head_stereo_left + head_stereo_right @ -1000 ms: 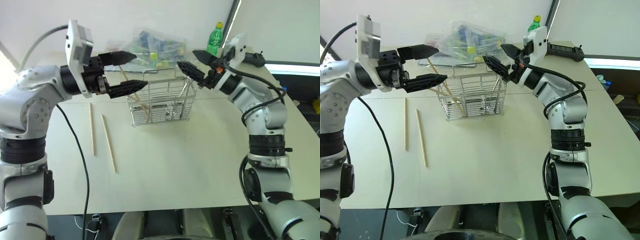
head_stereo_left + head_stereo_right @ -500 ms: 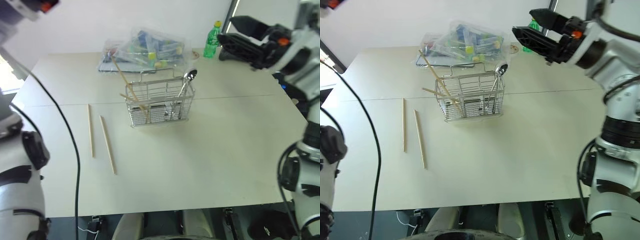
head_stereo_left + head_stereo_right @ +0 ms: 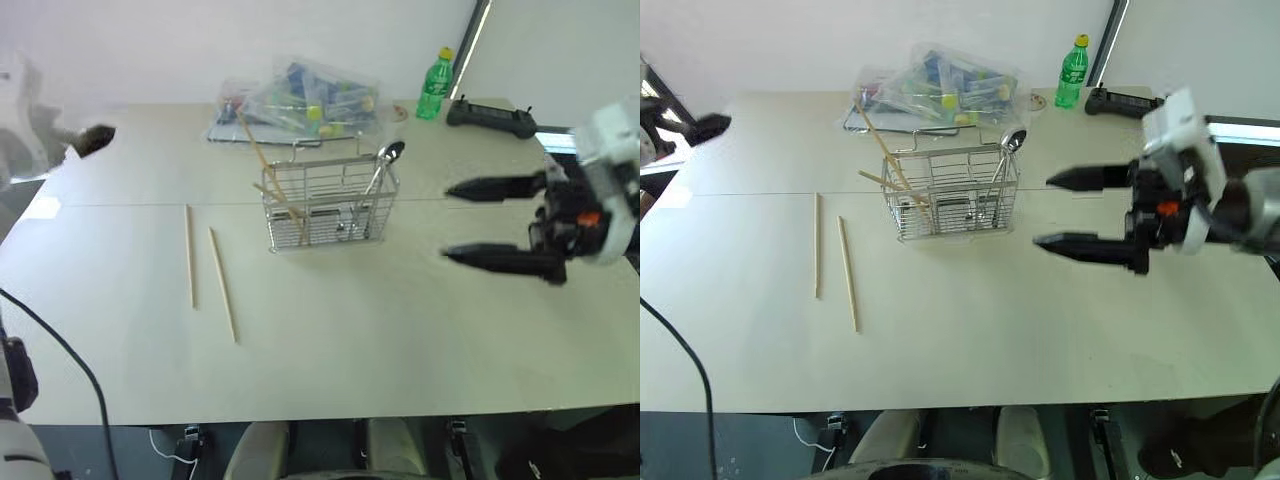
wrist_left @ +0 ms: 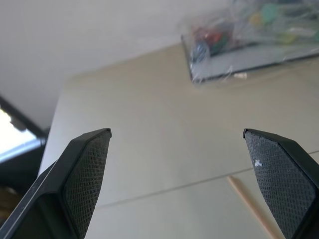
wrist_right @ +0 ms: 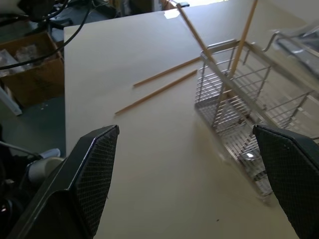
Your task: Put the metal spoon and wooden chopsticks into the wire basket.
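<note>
The wire basket (image 3: 325, 205) stands mid-table. The metal spoon (image 3: 385, 165) is upright in its right end, bowl up. Two wooden chopsticks (image 3: 262, 160) lean out of the basket's left end. Two more chopsticks (image 3: 222, 285) lie flat on the table to the left of the basket, also seen as sticks (image 5: 159, 84) from the right wrist. My right gripper (image 3: 446, 222) hovers to the right of the basket, open and empty, pointing toward it. My left gripper (image 4: 177, 133) is open and empty, far out at the table's left edge (image 3: 95, 138).
A clear plastic bag of colourful items (image 3: 300, 95) lies behind the basket. A green bottle (image 3: 432, 85) and a black controller (image 3: 490, 115) sit at the back right. A cardboard box (image 5: 30, 69) stands on the floor beyond the table's near edge.
Both arms pulled away from the basket: the left gripper swung far out to the left, the right gripper drew back to the right. Both stayed open. Basket, spoon and chopsticks kept still.
</note>
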### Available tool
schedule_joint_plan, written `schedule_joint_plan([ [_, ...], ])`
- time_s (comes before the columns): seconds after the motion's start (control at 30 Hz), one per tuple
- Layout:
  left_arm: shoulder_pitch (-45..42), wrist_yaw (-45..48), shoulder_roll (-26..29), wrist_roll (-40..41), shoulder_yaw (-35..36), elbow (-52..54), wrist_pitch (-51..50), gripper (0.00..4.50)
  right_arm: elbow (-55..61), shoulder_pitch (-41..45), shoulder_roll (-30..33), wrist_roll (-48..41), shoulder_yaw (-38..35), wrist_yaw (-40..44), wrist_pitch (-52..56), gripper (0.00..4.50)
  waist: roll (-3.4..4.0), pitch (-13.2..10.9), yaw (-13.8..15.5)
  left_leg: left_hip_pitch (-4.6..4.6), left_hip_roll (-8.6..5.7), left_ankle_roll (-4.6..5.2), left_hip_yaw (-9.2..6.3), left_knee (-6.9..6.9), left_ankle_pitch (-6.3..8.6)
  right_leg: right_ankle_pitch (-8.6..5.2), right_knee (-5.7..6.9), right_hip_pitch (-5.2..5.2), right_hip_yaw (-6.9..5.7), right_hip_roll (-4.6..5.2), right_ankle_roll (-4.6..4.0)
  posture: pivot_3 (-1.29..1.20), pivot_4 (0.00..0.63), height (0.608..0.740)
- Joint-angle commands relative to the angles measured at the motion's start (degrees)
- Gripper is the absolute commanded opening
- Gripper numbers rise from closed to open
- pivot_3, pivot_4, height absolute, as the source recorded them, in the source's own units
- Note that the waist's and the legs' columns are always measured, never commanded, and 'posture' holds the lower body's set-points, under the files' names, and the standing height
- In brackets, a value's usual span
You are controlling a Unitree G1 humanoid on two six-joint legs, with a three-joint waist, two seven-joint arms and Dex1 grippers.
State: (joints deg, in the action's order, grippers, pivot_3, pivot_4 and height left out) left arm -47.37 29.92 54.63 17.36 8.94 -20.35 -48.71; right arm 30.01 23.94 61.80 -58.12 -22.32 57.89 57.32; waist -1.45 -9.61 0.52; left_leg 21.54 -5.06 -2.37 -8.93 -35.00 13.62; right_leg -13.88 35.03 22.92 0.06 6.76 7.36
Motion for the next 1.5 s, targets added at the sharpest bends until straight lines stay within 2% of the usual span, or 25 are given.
schedule_joint_plan([
  [0.03, -1.32, -3.55, -3.35, -1.89, -0.99, -3.47, -5.16, 4.5, 3.25, -1.95, -0.96, -1.66, -2.34, -5.22, 0.51, 4.42, -0.02, -0.01, 0.19, 0.03, 0.0, 0.0, 0.0, -0.02, 0.0, 0.02, 0.03, 0.04, 0.0, 0.0, -0.01, 0.0, 0.15, 0.734],
  [0.23, -6.32, -9.62, -11.4, -2.92, 0.26, -14.26, -10.8, 4.5, 11.31, -10.76, -4.15, -3.63, -2.27, -13.59, 1.22, 4.42, -0.22, 0.04, 0.29, 0.44, -0.05, 0.0, -0.18, -0.09, -0.01, 0.16, 0.06, 0.34, -0.14, -0.01, -0.09, 0.0, 0.15, 0.734],
  [0.4, -10.98, -8.88, -14.37, -5.48, -2.67, -22.27, -8.2, 4.5, 16.87, -16.8, -6.43, -2.94, -0.53, -18.96, -0.43, 4.42, -0.28, 0.06, 0.18, 0.54, -0.12, 0.0, -0.18, -0.14, -0.01, 0.19, 0.05, 0.41, -0.16, 0.03, -0.04, 0.0, 0.15, 0.734],
  [0.57, -15.21, -8.52, -17.27, -8.02, -4.44, -28.95, -5.17, 4.5, 17.17, -16.76, -8.79, -4.21, 0.97, -23.86, -1.48, 4.42, -0.34, 0.08, 0.26, 0.51, -0.1, -0.03, -0.15, -0.25, -0.04, 0.2, 0.03, 0.33, -0.17, 0.02, 0.02, 0.0, 0.15, 0.734],
  [0.87, -15.34, -9.83, -20.34, -10.71, -4.91, -35.94, -3.19, 4.5, 16.01, -15.07, -8.8, -6.38, 1.92, -28.11, -2.49, 4.42, -0.35, 0.08, 0.21, 0.48, -0.1, -0.03, -0.16, -0.16, -0.03, 0.22, 0.03, 0.34, -0.17, 0.03, -0.01, 0.0, 0.15, 0.734],
  [1.07, -15.01, -10.33, -23.03, -10.84, -4.55, -37.69, -4.03, 4.5, 14.51, -13.83, -7.87, -5.97, 2.95, -29.04, -2.3, 4.42, -0.31, 0.14, 0.3, 0.31, -0.11, -0.02, -0.15, -0.19, -0.03, 0.18, 0.03, 0.15, -0.17, 0.04, 0.06, 0.0, 0.15, 0.734],
  [1.4, -19.63, -13.4, -25.74, -10.44, -1.27, -42.93, -4.53, 4.5, 16.57, -18.0, -6.11, -4.55, 3.0, -27.47, -3.28, 4.42, -0.3, 0.14, 0.51, -0.02, -0.12, -0.01, -0.15, -0.18, -0.02, 0.05, -0.04, -0.23, -0.19, 0.06, 0.26, 0.0, 0.15, 0.734],
  [1.5, -20.24, -14.11, -25.79, -10.19, -0.53, -44.02, -3.84, 3.69, 16.51, -17.9, -6.18, -4.57, 3.08, -27.71, -3.51, 4.47, -0.3, 0.15, 0.45, -0.04, -0.11, -0.01, -0.15, -0.18, -0.02, 0.05, -0.02, -0.23, -0.19, 0.05, 0.26, 0.0, 0.15, 0.734],
])
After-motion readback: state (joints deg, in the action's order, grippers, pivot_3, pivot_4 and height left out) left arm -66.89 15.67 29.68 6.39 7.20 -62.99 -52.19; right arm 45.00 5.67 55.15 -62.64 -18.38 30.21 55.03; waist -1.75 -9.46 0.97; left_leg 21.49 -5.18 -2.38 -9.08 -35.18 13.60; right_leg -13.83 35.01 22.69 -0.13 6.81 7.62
